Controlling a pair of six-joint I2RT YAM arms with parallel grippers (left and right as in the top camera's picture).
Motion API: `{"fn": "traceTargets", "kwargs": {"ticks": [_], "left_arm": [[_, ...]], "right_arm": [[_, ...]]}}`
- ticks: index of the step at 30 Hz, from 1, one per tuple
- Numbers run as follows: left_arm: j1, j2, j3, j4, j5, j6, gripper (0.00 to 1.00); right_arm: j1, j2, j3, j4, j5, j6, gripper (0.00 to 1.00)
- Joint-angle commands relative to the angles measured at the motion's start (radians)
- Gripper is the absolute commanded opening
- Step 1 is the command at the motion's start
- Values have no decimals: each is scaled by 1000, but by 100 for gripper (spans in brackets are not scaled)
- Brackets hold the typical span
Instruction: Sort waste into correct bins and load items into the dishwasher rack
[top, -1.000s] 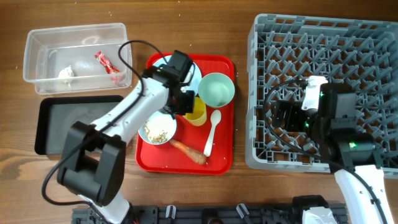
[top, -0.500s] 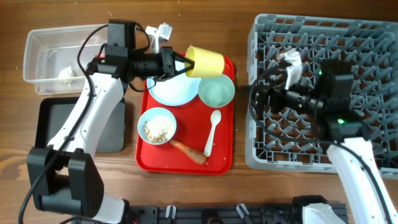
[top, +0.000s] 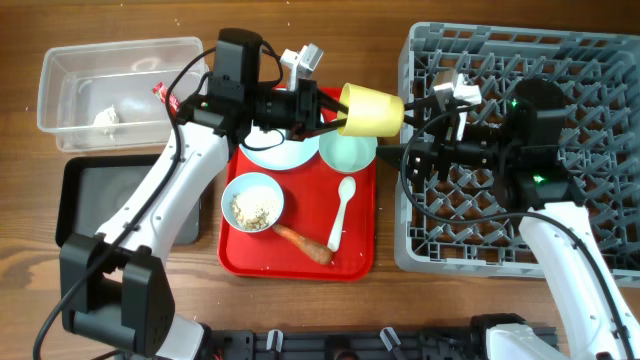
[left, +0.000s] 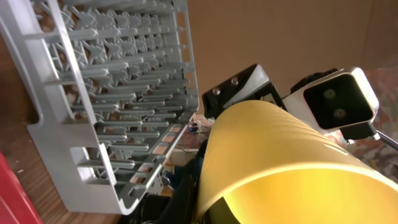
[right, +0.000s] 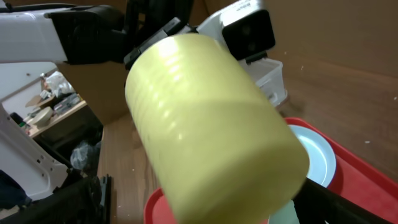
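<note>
The yellow plastic cup (top: 372, 110) lies on its side in the air, its long axis running left to right across the table. Its closed base points toward the large grey plastic dishwasher rack (top: 580, 60) and its mouth toward the left gripper (top: 330, 114), which is clamped on the mouth end. The cup hangs over the upper right corner of the flat red serving tray (top: 365, 255), and its base reaches about as far as the rack's left wall. The right gripper (top: 412, 150) sits just beside that base with its fingers spread; whether they touch the cup cannot be told. A narrow strip of bare wooden table (top: 390, 30) separates tray and rack. On the red tray sit a round white plate (top: 285, 152), a pale mint-green bowl (top: 348, 146), a small light-blue bowl (top: 252, 200) holding whitish rice-like crumbs (top: 254, 208), a white plastic spoon (top: 342, 212) and an orange carrot piece (top: 303, 243). The clear rectangular tub (top: 60, 75) holds a crumpled white tissue (top: 106, 117) and a small red wrapper (top: 165, 95). The shallow black tray (top: 100, 190) lies just below the tub.
</note>
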Motion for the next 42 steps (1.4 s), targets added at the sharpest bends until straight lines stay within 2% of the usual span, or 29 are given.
{"fn": "traceTargets", "kwargs": {"ticks": [1,9,11,17,28,31,36,42], "left_arm": [[-31,-8,14,1,16,-40,4],[-53,-8,14,1,20,-46,4],[-53,-8,14,9,23,-64,4],[-53,-8,14,136,68,-145,4],[-53,-8,14,120,68,-144,4],[-53,-8,14,120,69,-144,4],[-53,-8,14,120,68,-145,4],[-53,-8,14,120,68,-144,6]], "right_arm": [[5,7,15,34,-50,-20,100],[6,7,15,87,-80,-21,99],[9,8,15,85,-118,-21,95],[11,9,10,84,-166,-21,94],[10,9,10,138,-150,-47,93],[10,9,10,145,-150,-47,86],[10,9,10,149,-150,-59,64],[10,9,10,148,-151,-72,62]]}}
